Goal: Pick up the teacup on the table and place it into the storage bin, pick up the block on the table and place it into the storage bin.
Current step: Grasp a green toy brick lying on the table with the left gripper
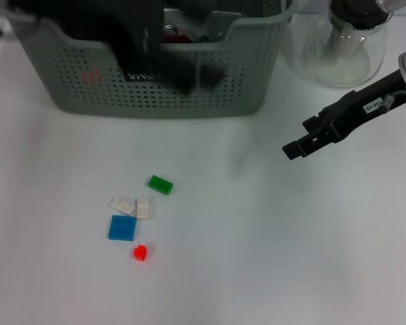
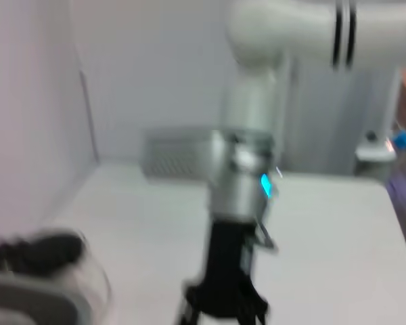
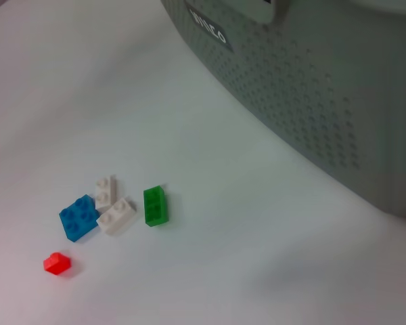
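The storage bin [image 1: 169,81] stands at the far side of the white worktop [image 1: 271,257]. The left tool [image 1: 145,51] is a dark blur at the bin's front rim; it is spread. The right tool [image 1: 299,145] hangs off the bin's right front corner, likewise spread. Green block [image 1: 160,184], two white blocks [image 1: 130,206], blue block [image 1: 122,227] and red block [image 1: 140,253] lie clustered in front of the bin, well apart from both tools.

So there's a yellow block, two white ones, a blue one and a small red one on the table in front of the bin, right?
Not quite: that block is green, not yellow, as the head view shows. The two white blocks, blue one and small red one do lie before the storage bin.
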Action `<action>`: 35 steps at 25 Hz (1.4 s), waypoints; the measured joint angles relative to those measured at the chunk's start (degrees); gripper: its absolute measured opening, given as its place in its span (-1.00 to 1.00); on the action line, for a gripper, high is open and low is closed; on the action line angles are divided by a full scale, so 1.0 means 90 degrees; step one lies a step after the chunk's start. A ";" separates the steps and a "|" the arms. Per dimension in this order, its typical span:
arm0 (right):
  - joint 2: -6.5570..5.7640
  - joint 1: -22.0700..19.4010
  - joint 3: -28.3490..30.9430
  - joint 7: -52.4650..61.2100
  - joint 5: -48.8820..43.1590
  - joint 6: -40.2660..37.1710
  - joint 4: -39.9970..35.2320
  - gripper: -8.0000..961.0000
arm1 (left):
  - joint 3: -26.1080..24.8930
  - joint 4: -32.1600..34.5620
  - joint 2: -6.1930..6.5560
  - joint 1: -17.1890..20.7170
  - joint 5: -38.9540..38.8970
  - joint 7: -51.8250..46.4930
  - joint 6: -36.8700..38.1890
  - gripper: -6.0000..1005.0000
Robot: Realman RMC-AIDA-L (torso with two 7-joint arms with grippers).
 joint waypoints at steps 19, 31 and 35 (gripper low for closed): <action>0.0051 -0.0053 -0.0060 -0.0020 -0.0006 0.0019 -0.0008 0.93 | 0.2562 -0.1890 -0.0586 -0.0096 0.4030 -0.2942 -0.2074 0.62; 0.0072 0.0058 -0.0126 -0.0198 -0.0012 0.0024 -0.0019 0.93 | 0.3166 -0.2829 -0.0619 -0.0347 0.4679 -0.4302 -0.2611 0.60; 0.0080 0.0101 -0.0126 -0.0232 -0.0012 0.0028 -0.0022 0.93 | 0.3531 -0.3115 -0.0629 -0.0397 0.4732 -0.4570 -0.2894 0.59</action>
